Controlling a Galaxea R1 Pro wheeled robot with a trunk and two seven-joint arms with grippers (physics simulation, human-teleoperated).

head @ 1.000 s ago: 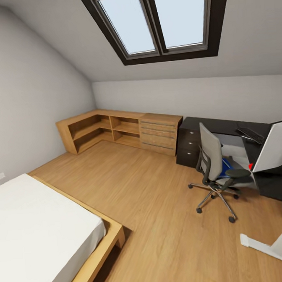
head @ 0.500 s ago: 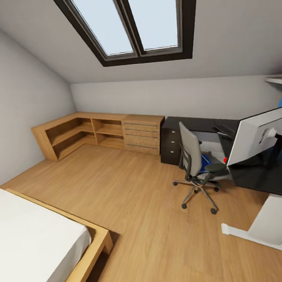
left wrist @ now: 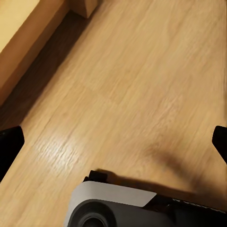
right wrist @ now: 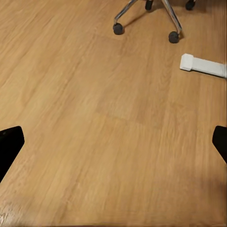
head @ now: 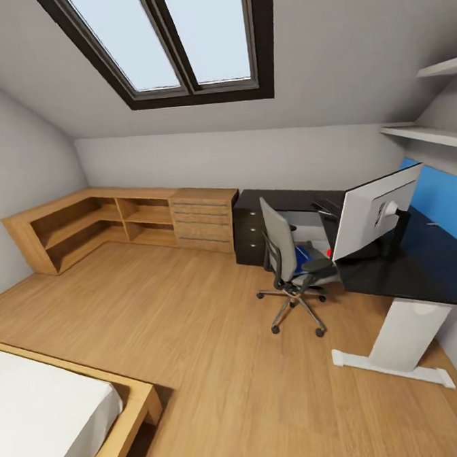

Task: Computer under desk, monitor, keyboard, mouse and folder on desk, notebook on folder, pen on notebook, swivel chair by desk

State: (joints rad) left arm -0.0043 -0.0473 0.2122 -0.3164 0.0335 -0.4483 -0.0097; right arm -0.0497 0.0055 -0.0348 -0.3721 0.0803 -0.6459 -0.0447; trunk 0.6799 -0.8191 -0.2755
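Two hands hang over bare wood floor point(right wrist: 94, 123), both spread wide and holding nothing: the left hand point(left wrist: 113, 137) near the bed frame point(left wrist: 28, 42), the right hand point(right wrist: 113, 139) short of the chair's casters and the white foot of the worktop's leg point(right wrist: 203, 65).

Compared with the earlier head views, the whole picture has slid leftward, so the camera has turned to the right; the furniture itself has not moved. The turn has brought more of the workspace into sight: the full monitor point(head: 374, 218), the wall shelves point(head: 423, 133) and the blue wall panel point(head: 445, 206).

Current positions: the desk point(head: 422, 269), a black L-shaped worktop, occupies the far right corner. The monitor stands on it, back toward the viewer. The swivel chair point(head: 289, 262) stands just beside the worktop's near edge, and the folder point(head: 303, 259), blue, lies on its seat. A dark flat item at the worktop's far end may be the keyboard; it is too small to tell.

Judgement: the robot is on approach. No item has been handled yet, and the folder transfer remains to be done.
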